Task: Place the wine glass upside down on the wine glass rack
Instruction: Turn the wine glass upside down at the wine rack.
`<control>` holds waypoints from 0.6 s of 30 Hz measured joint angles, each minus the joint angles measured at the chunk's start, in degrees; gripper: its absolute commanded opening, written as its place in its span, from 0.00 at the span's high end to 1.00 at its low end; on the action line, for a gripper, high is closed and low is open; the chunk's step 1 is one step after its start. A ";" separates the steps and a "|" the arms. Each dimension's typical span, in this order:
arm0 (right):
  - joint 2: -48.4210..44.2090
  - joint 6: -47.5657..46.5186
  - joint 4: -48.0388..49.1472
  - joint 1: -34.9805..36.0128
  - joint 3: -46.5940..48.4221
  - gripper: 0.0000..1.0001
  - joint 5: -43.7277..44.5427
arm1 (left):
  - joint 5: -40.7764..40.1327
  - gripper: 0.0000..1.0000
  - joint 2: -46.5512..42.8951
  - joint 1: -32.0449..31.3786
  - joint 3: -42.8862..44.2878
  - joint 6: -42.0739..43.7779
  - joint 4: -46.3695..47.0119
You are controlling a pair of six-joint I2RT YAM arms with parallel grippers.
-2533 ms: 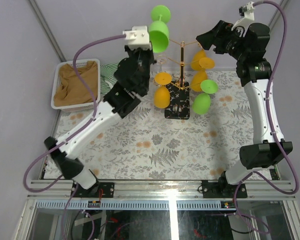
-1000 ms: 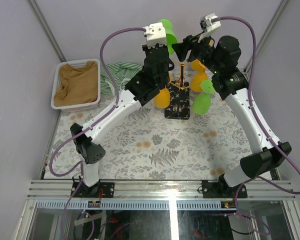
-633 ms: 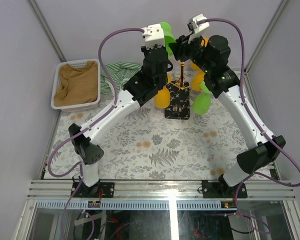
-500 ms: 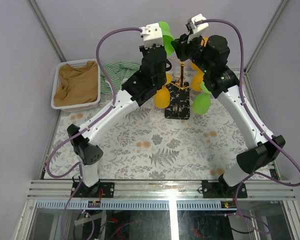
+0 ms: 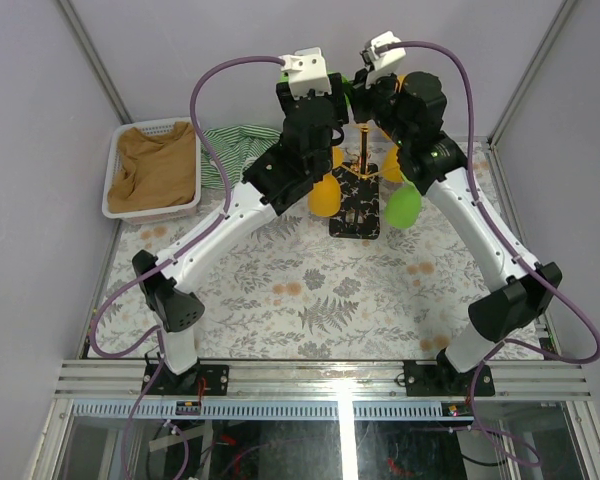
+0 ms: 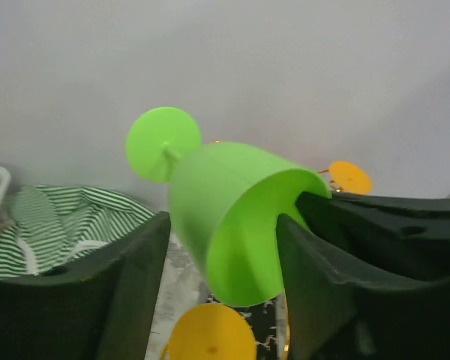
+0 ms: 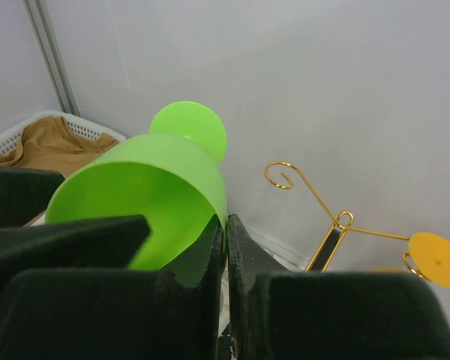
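Observation:
A bright green wine glass (image 6: pixel 225 210) lies tilted high above the table, its round foot (image 6: pixel 163 142) pointing away. My left gripper (image 6: pixel 223 225) stands open around the bowl, with a gap showing beside the left finger (image 6: pixel 135 285). My right gripper (image 7: pixel 226 221) is shut on the glass's rim (image 7: pixel 210 191), one finger inside the bowl and one outside. The wine glass rack (image 5: pixel 363 150), a gold post on a black patterned base (image 5: pixel 355 212), stands just below both grippers. One curled gold hook arm (image 7: pixel 309 191) shows in the right wrist view.
Orange glasses (image 5: pixel 325 195) and another green glass (image 5: pixel 402 207) hang upside down on the rack. A white basket (image 5: pixel 155 165) with brown cloth sits at the back left, beside a green-striped cloth (image 5: pixel 230 145). A floral cloth (image 5: pixel 320 290) covers the table.
The right arm swung in from the right and its gripper shut on the green glass's rim. The left gripper, shut on the bowl before, has opened.

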 measured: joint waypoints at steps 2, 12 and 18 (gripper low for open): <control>0.48 0.04 -0.04 0.31 0.00 1.00 -0.02 | 0.52 0.00 0.00 -0.28 -0.02 -0.33 -0.04; 1.29 0.26 -0.98 0.33 1.92 1.00 1.95 | 1.99 0.00 -1.01 -0.50 -1.11 -1.57 -0.13; 1.29 -0.98 -2.10 0.52 2.21 1.00 6.43 | 3.39 0.00 -6.69 -0.96 -6.56 -3.06 -0.92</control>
